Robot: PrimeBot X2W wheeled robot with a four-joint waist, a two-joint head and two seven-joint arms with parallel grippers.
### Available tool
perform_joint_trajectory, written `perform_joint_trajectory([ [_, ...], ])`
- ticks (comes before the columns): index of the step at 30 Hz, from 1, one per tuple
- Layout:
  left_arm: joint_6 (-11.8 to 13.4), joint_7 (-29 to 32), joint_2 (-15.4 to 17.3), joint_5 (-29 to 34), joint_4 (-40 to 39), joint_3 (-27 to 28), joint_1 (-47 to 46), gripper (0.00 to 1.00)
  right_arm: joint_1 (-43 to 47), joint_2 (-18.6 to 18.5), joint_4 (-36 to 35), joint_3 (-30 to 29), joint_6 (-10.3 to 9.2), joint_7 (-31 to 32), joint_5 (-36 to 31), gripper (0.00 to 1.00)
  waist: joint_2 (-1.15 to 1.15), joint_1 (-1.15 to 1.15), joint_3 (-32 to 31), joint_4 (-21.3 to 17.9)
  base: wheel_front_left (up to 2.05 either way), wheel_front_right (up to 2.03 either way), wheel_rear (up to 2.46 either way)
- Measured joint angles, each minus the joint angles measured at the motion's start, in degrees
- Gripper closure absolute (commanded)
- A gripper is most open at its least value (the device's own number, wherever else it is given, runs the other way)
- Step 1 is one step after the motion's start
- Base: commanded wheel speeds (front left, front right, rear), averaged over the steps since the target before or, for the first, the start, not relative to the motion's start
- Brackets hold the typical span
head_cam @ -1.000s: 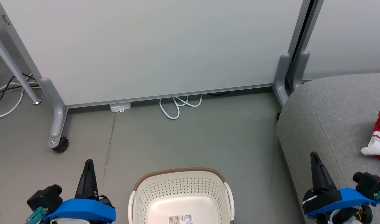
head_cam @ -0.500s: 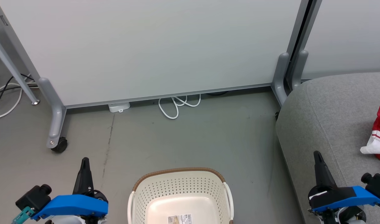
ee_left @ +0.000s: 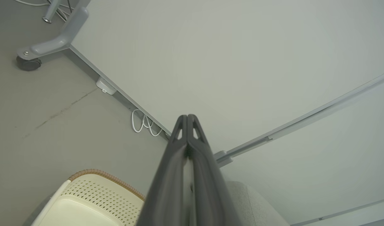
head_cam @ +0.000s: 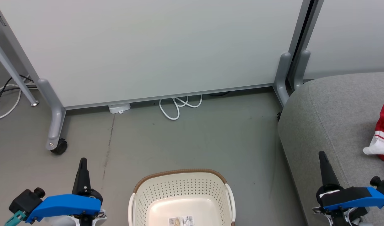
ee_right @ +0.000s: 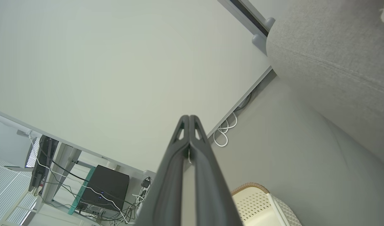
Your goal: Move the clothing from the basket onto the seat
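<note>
The cream basket (head_cam: 181, 188) with its brown rim stands on the floor at the bottom centre; only its bare bottom and a label show inside. It also shows as the basket (ee_left: 94, 194) and the basket (ee_right: 261, 201) in the wrist views. Red and white clothing (head_cam: 383, 135) lies on the grey seat (head_cam: 333, 119) at the right edge. My left gripper (head_cam: 83, 160) is shut and holds nothing, left of the basket. Over the seat's front edge, my right gripper (head_cam: 321, 153) is shut with nothing in it. Both pairs of fingers press together, left gripper (ee_left: 187, 116) and right gripper (ee_right: 189, 117).
A pale partition panel (head_cam: 154, 47) on grey wheeled legs (head_cam: 55, 125) stands behind the basket. A white cable loop (head_cam: 179, 105) and a small white box (head_cam: 119, 108) lie at its foot. More cables (head_cam: 6, 94) run at the far left. Grey floor lies between basket and panel.
Both grippers have shifted slightly outward in the head view, staying shut. The picture has shifted slightly, so the camera moved a little. Basket and clothing stay put.
</note>
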Motion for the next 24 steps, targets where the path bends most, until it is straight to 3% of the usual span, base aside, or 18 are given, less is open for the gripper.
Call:
perform_joint_trajectory([
  [24,-0.4,3.9,0.0,-14.5,-1.0,1.5,-0.9,1.0,0.0,0.0,-1.4,-0.7,0.0,3.8,14.6,1.0,0.0,0.0,0.1,-0.4,0.0,0.0,0.0],
])
